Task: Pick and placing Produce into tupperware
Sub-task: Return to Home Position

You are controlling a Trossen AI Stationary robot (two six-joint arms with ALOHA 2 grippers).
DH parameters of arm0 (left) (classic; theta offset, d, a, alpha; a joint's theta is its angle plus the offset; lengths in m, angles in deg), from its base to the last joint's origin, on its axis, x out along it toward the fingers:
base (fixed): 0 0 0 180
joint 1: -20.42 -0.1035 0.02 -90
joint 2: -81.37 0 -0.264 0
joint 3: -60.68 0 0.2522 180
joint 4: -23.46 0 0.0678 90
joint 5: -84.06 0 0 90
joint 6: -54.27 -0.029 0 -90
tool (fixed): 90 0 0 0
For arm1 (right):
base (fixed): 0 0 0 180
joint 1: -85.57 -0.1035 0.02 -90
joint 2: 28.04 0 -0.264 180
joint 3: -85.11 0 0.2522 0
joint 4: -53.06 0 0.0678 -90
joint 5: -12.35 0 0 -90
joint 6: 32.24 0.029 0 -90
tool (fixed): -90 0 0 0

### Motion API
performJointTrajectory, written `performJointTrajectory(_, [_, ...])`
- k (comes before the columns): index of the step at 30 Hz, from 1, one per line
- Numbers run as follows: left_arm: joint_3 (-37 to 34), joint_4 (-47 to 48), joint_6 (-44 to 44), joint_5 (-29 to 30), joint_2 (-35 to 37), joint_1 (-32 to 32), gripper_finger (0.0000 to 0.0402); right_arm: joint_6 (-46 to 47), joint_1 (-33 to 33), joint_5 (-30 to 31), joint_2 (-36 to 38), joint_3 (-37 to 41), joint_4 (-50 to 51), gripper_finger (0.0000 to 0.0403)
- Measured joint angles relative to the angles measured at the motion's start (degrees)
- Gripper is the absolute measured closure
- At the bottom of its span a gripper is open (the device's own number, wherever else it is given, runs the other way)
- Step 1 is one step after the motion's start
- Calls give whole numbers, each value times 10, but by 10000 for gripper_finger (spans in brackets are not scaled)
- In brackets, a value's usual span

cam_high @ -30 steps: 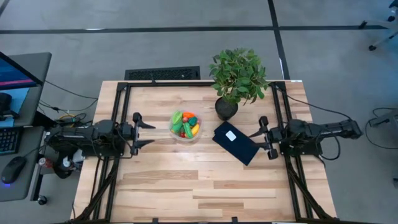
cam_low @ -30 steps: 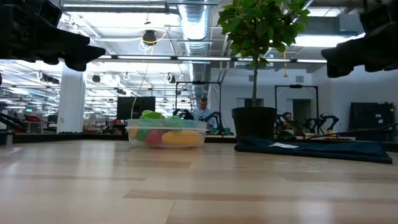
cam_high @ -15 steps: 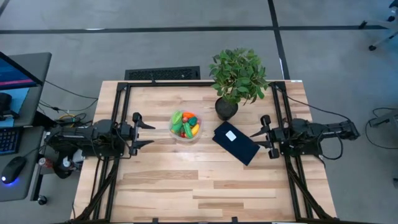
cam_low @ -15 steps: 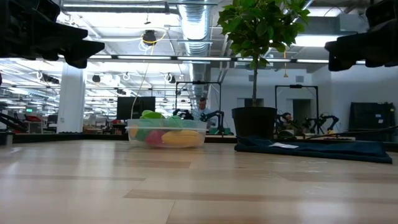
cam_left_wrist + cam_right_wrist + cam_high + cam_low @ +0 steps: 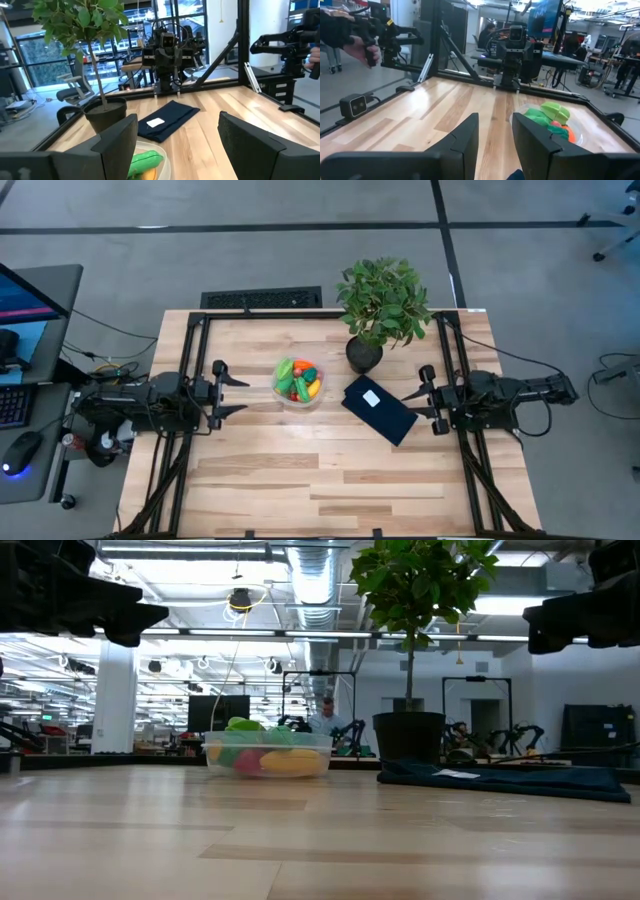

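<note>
From above, the produce (image 5: 299, 379) lies in the tupperware (image 5: 279, 393) at mid-table. The left gripper (image 5: 222, 393) and right gripper (image 5: 429, 400) wait at the table's sides, fingers apart, the right pair drawn slightly together since a second ago. In the low view the right gripper (image 5: 585, 615) sits a little higher than before, and both wrist views show a gap between the fingers.

It was a robotics lab: exposed ducts (image 5: 315, 580) ran overhead, the floor (image 5: 300, 205) was bare concrete, other arm rigs (image 5: 520, 735) stood far beyond the left fingers (image 5: 115, 142), a monitor desk (image 5: 60, 280) behind them.
</note>
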Motion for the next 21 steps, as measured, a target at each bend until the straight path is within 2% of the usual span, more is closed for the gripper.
performJointTrajectory(10, [0,17,-4,30,0,0,136,16,0,4,0,-1,2,292])
performJointTrajectory(21, [0,30,-6,0,0,0,136,22,0,1,0,-1,2,292])
